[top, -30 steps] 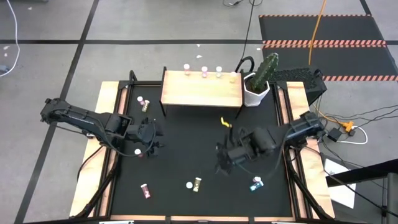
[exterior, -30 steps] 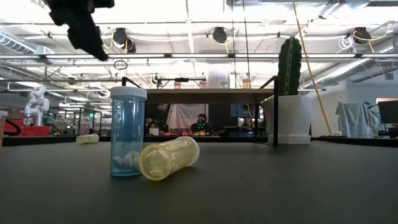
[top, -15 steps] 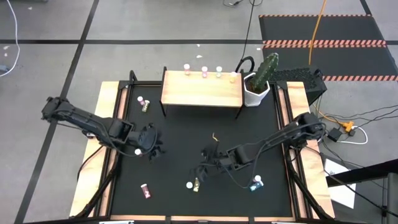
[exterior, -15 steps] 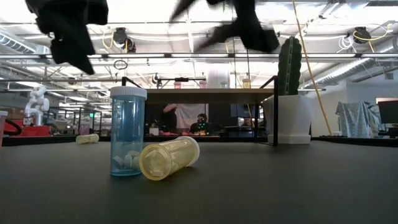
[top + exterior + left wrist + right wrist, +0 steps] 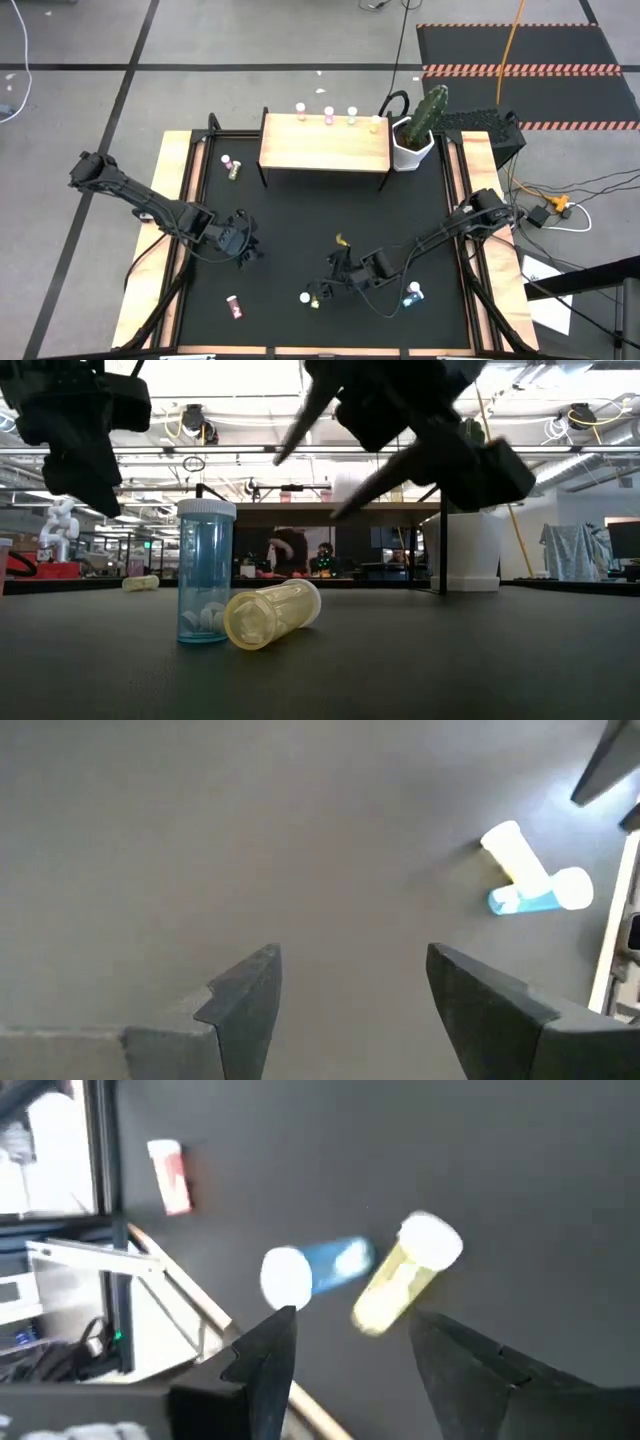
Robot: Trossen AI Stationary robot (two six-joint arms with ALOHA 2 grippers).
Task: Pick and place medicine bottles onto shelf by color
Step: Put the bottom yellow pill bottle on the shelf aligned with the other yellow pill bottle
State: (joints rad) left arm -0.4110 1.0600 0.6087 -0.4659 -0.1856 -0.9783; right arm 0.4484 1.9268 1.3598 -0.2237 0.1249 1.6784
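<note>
A teal bottle stands upright on its base on the black mat near the front edge. A yellow bottle lies on its side against it. Both show in the high view and in the right wrist view, teal and yellow. My right gripper hovers open just above and to the right of them, touching neither. My left gripper is open and empty over bare mat at the left. The wooden shelf stands at the far side with several bottles along its far edge.
A pink bottle lies near the front left and another teal one near the front right. Two bottles lie left of the shelf. A white pot with a cactus stands right of the shelf.
My right gripper has swept from the table's right middle toward the near edge and left, coming down over the teal and yellow bottles. My left gripper has gone a little toward the near edge. The bottles have not moved.
</note>
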